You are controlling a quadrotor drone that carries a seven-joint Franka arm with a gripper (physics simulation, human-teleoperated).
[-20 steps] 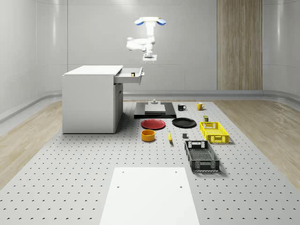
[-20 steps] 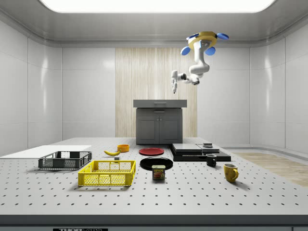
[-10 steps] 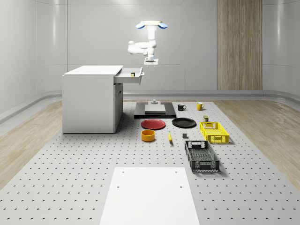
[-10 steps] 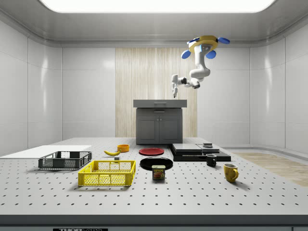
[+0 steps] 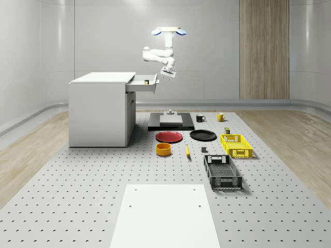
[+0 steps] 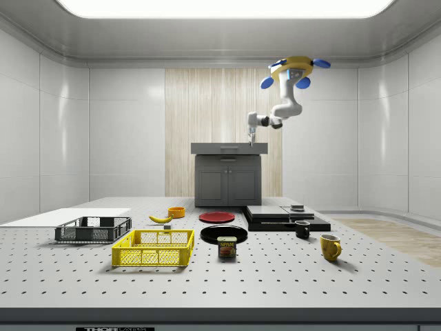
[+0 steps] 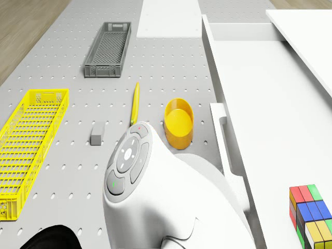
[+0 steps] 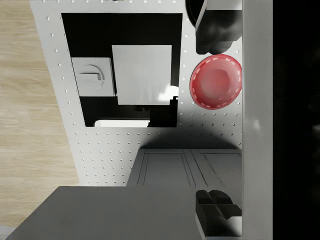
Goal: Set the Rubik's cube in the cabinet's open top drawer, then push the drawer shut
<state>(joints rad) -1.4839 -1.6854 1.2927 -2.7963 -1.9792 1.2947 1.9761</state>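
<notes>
Jaws: wide apart and empty. In the wrist view one finger [image 8: 216,30] stands well clear of the other, with nothing between them but the table [image 8: 150,145] far below.

Position of jaws: in the whole-scene view they hang in the air just beyond the outer face of the drawer [image 5: 143,82], on the side away from the cabinet [image 5: 98,111], at about the height of the drawer's top edge or slightly above it. No contact with the drawer front can be made out.

Drone [image 5: 168,31]: hovering high, above the table off the drawer's open end and not over the cabinet top, with the arm bent down and back toward the drawer.

Task object: the Rubik's cube [image 7: 310,213] lies inside the open drawer, on its floor near one side wall. The placing step therefore reads as complete.

Governing relation: the drawer front lies between the jaws and the cabinet body. The drawer slides along the line from jaws to cabinet, toward the whole-scene view's left. Judgement: the jaws need to come level with the front panel, then press straight along that line. An off-centre push risks skewing the drawer.
</notes>
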